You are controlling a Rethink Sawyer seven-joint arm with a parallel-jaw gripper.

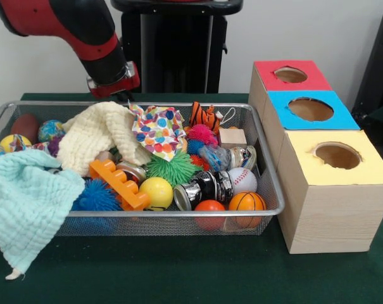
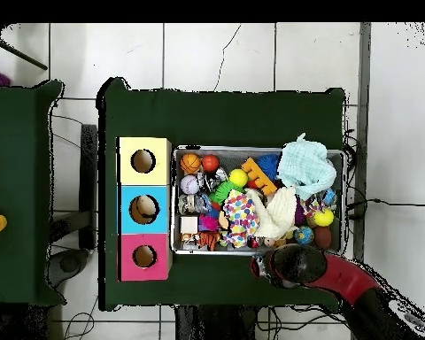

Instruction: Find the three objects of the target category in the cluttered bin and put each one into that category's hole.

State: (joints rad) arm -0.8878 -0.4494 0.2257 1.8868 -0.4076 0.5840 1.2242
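The wire mesh bin [image 1: 267,183] is full of mixed items. A cream cloth [image 1: 96,136], a mint cloth [image 1: 26,202] hanging over the near left rim, and a polka-dot cloth [image 1: 158,130] lie on top. Near the front are a yellow ball [image 1: 156,192], a baseball [image 1: 243,179], a small basketball [image 1: 247,202], an orange ball [image 1: 209,207] and shiny cans [image 1: 204,188]. My gripper [image 1: 117,94] hangs at the bin's far rim behind the cream cloth; its tip is hidden. From overhead the gripper [image 2: 271,264] sits just outside the bin's edge [image 2: 251,251].
Three wooden boxes stand in a row beside the bin, with a red-topped hole [image 1: 290,75], a blue-topped hole [image 1: 310,109] and a yellow-topped hole [image 1: 337,155]. An orange toy block [image 1: 118,183], spiky balls [image 1: 171,168], a wooden cube [image 1: 232,137] and a tiger toy [image 1: 205,116] also lie in the bin.
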